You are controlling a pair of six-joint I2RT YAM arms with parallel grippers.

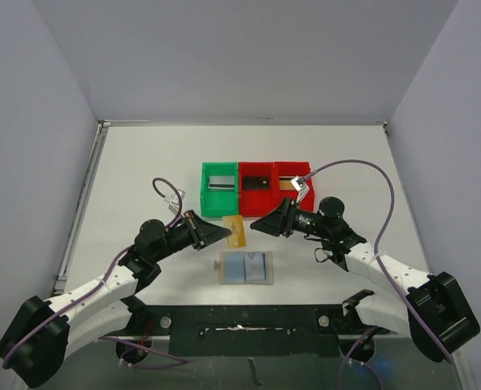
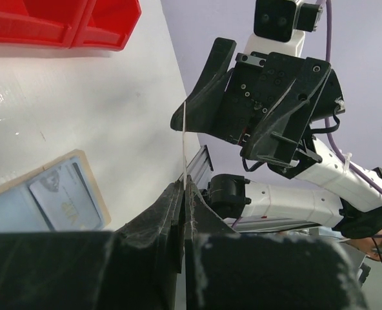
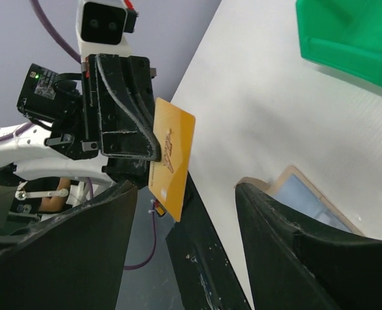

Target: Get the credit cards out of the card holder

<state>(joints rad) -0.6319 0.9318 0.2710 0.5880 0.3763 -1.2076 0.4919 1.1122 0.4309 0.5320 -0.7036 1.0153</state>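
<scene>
card holder (image 2: pixel 52 197) cut by left edge; gold card (image 2: pixel 184 139) edge-on, face hidden

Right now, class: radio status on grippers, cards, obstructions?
Left gripper shut on gold card, aloft. Right gripper open, facing it. Card holder open, grey card inside. Only the gold card between them.

card (image 3: pixel 172 157): gold-orange | card holder (image 1: pixel 232 266): tan, light-blue | green bin (image 1: pixel 218 208) | red bins (image 1: pixel 257 203)

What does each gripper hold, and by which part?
The left gripper is shut on a gold-orange card, pinching one edge; the rest stands free. The right gripper is open, holding nothing.
</scene>
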